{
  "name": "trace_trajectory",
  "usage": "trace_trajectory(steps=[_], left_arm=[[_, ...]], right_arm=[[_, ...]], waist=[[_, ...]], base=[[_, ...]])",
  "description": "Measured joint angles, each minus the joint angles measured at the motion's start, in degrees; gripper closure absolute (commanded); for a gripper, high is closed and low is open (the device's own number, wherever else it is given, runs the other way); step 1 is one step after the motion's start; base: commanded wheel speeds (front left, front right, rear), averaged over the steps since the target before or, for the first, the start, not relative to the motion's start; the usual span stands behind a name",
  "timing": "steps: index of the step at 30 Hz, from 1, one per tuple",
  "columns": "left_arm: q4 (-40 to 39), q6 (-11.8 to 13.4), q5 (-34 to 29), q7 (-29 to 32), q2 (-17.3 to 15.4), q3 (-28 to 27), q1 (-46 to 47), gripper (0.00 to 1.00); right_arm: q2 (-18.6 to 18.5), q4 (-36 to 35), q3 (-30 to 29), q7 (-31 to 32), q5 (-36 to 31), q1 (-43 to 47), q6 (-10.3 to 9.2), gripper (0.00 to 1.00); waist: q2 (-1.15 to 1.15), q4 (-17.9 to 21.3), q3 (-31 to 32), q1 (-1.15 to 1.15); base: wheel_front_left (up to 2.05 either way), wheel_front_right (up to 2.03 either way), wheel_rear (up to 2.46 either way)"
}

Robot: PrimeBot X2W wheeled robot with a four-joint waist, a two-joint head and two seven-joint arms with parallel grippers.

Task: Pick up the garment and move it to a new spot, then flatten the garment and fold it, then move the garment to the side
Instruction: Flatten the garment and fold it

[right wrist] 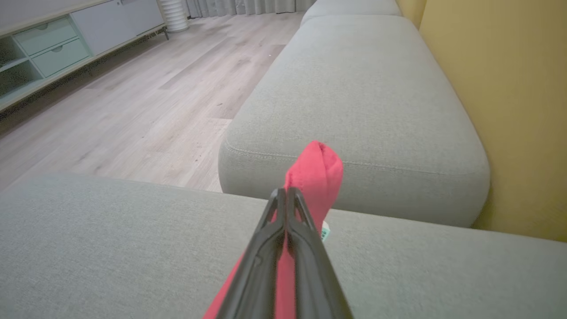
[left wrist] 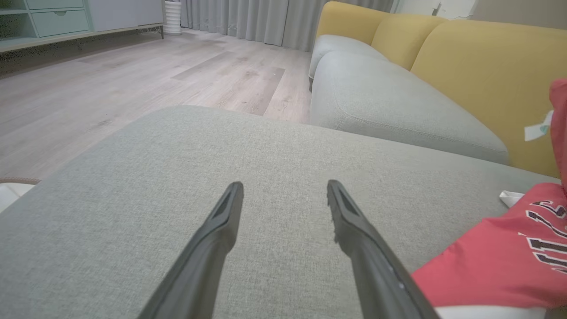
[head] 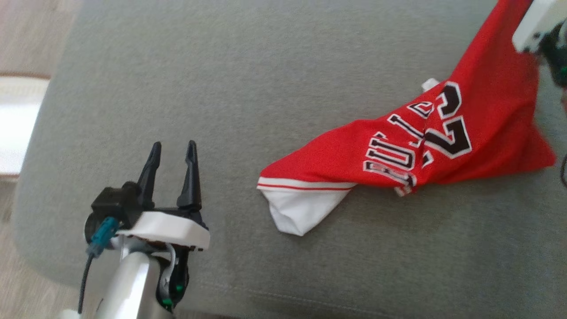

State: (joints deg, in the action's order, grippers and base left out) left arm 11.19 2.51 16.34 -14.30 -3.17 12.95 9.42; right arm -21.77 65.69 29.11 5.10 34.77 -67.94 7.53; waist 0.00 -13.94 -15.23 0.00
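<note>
The garment (head: 487, 84) carries black, white-edged letters, "ULL" readable, beside a creased number starting with 2.

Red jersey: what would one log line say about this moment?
garment: red jersey, one end raised, rest on grey cushion | right jaws: shut on jersey | left jaws: open, empty
</note>
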Motion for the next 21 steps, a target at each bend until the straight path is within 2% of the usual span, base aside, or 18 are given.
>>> trace_trajectory(steps=[11, 12, 13, 14, 16, 21], left_arm=[[0.0, 0.0, 1.1, 0.0, 0.6, 2.5, 2.7, 0.00], [-0.1, 0.0, 1.1, 0.0, 0.7, 2.7, 3.0, 0.00], [-0.1, 0.0, 1.2, 0.0, 0.8, 2.9, 3.1, 0.00], [-0.1, 0.1, 1.6, 0.0, 0.9, 2.9, 3.2, 0.00], [-0.1, 0.4, 1.9, 0.0, 0.9, 2.9, 3.2, 0.00], [-0.1, 0.6, 1.8, 0.0, 1.0, 2.4, 3.2, 0.00]], right_arm=[[0.5, 7.9, -0.1, -3.1, -5.1, -8.7, 0.00, 0.98], [0.5, 8.2, -0.1, -3.5, -5.8, -8.9, 0.00, 0.85], [0.6, 8.5, -0.3, -4.2, -6.2, -8.9, 0.00, 0.65], [0.8, 8.8, -0.7, -5.2, -6.2, -8.9, 0.00, 0.04], [1.2, 9.2, -1.2, -6.4, -6.8, -8.8, 0.00, 0.00], [1.9, 9.2, -1.3, -9.7, -7.6, -8.0, 0.00, 0.00]], waist=[[0.00, -7.9, -5.3, 0.01], [0.00, -8.4, -5.7, 0.01], [0.00, -8.8, -6.1, 0.01], [0.00, -9.1, -6.4, 0.01], [0.00, -9.0, -6.6, 0.01], [0.00, -6.6, -5.4, 0.00]], base=[[0.00, 0.00, 0.00], [0.00, 0.00, 0.00], [0.00, 0.00, 0.00], [0.00, 0.00, 0.00], [0.00, 0.00, 0.00], [0.00, 0.00, 0.00]])
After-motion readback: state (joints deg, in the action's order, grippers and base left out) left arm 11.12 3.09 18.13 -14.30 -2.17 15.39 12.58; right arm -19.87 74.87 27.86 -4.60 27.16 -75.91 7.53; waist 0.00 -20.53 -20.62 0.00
